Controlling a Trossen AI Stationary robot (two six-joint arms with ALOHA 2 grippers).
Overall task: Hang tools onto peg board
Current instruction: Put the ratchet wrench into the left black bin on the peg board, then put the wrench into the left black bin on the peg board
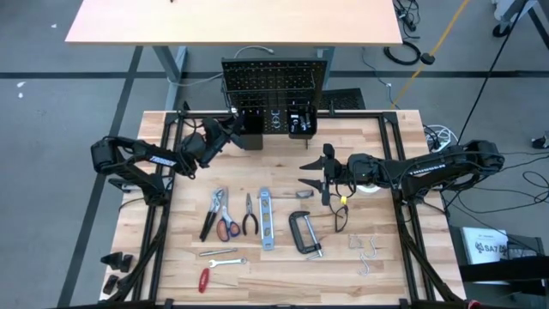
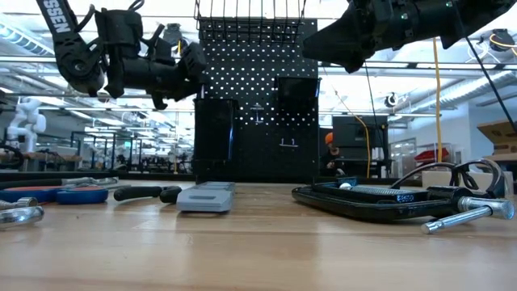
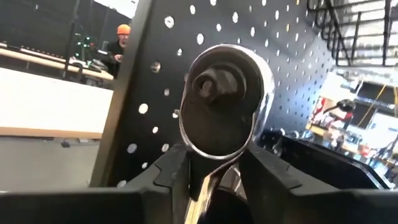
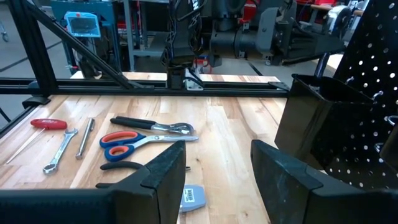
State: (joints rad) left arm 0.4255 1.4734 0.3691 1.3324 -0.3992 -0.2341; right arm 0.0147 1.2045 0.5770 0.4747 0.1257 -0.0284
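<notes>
The black peg board (image 1: 274,86) stands upright at the table's far edge, with two black bins (image 1: 251,129) on its lower part. My left gripper (image 1: 225,136) is raised close to the board's left side. A chrome ratchet wrench (image 3: 224,99) sticks out between its parted fingers, head close in front of the board's holes (image 3: 273,37). My right gripper (image 1: 326,176) hovers open above the table's middle right with nothing between its fingers (image 4: 217,180). Pliers (image 1: 213,210), red-handled scissors (image 1: 227,225), a level (image 1: 266,219) and a C-clamp (image 1: 304,232) lie flat on the table. My left gripper has the wrench's neck (image 3: 217,171), just below the head, between its two fingers (image 3: 168,174), which lie along the handle and point almost level at the board. Whether the fingers touch the neck, I cannot tell. The handle's far end is hidden behind the gripper.
A thin wrench (image 1: 221,261) and a red screwdriver (image 1: 206,279) lie near the front left. Glasses (image 1: 341,215), a white tape roll (image 1: 369,184) and loose metal hooks (image 1: 369,249) lie at the right. A wire basket (image 2: 250,20) tops the board.
</notes>
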